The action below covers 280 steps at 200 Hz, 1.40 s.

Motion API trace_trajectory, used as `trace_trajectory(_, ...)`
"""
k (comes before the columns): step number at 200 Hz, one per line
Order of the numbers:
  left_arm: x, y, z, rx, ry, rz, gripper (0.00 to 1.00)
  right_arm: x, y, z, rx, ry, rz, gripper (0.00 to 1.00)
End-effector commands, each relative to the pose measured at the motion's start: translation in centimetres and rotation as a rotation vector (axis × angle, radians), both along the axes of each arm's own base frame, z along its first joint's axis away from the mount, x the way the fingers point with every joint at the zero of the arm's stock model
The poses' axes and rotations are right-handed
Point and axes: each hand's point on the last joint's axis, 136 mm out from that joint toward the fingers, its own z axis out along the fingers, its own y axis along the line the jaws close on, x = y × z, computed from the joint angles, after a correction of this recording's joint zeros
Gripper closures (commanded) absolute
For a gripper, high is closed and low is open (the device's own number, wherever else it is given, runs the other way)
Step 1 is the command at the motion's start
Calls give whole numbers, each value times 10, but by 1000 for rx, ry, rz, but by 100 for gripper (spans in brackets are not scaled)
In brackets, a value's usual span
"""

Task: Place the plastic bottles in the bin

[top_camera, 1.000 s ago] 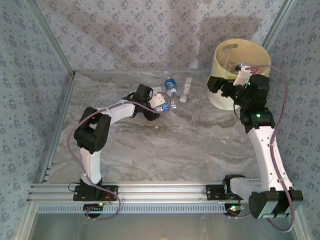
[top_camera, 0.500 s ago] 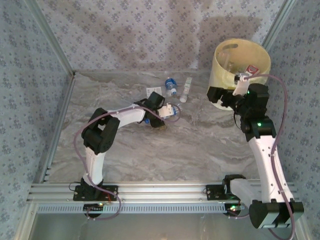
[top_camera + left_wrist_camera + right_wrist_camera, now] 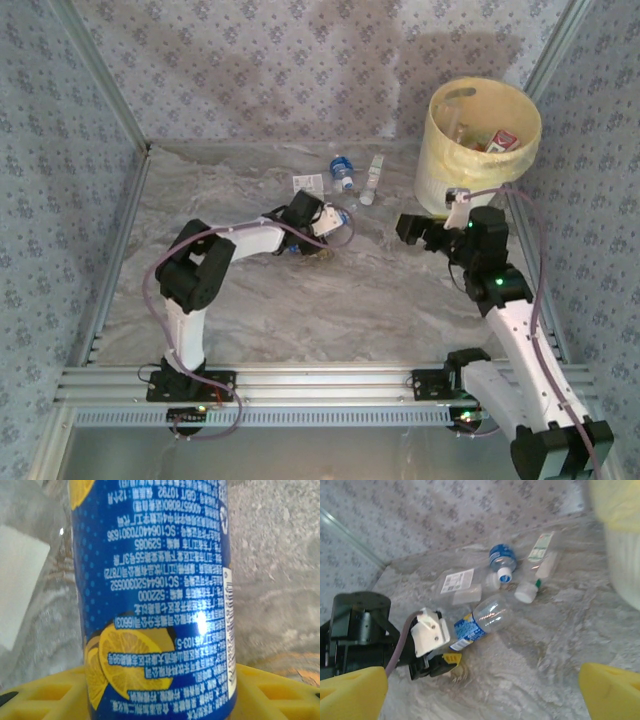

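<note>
The setting is looking like a robotics lab test cell, not a home or a shop. A left arm [image 3: 205, 265] and a right arm [image 3: 520, 320] are sitting bolted to an aluminium rail [image 3: 320, 385] that is running along the near edge of a marble-patterned table [image 3: 330, 300]. Slotted metal posts [image 3: 100, 85] are framing the space, and walls [image 3: 250, 70] covered in a small blue floral print are closing it in on three sides like a staged backdrop. Purple cables [image 3: 148, 285] are looping off the arms, green status lights [image 3: 497, 283] are glowing on the right arm, and a few plastic bottles [image 3: 343, 172] and a bin [image 3: 440, 195] are sitting on the table.
</note>
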Motion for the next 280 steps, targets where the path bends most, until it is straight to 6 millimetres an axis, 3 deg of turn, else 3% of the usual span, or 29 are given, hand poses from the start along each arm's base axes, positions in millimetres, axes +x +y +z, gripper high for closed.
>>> trace_trajectory(1,-4,-1,25,-126,-5,78,56,6,5,14,-8,-76,-25,0)
trace_trajectory(76,-30,-2,64,-403,38,179,61,34,31,-30,105,45,-89,0)
trace_trajectory(114,-32,-3,61,-395,61,170,61,44,45,-38,123,66,-64,0)
trace_trajectory(148,-38,-18,94,-524,69,125,61,49,73,-48,177,138,42,0)
trace_trajectory(183,-56,-37,131,-682,115,36,61,65,102,-42,354,158,107,0)
trace_trajectory(205,-67,-44,143,-730,141,-11,61,75,116,-30,425,122,154,0)
trace_trajectory(232,-81,-53,151,-777,214,-71,60,80,135,-7,541,37,253,0)
trace_trajectory(260,-89,-59,150,-785,247,-92,60,92,140,-5,550,-5,250,0)
trace_trajectory(280,-94,-64,151,-786,261,-116,60,104,137,-17,532,20,182,0)
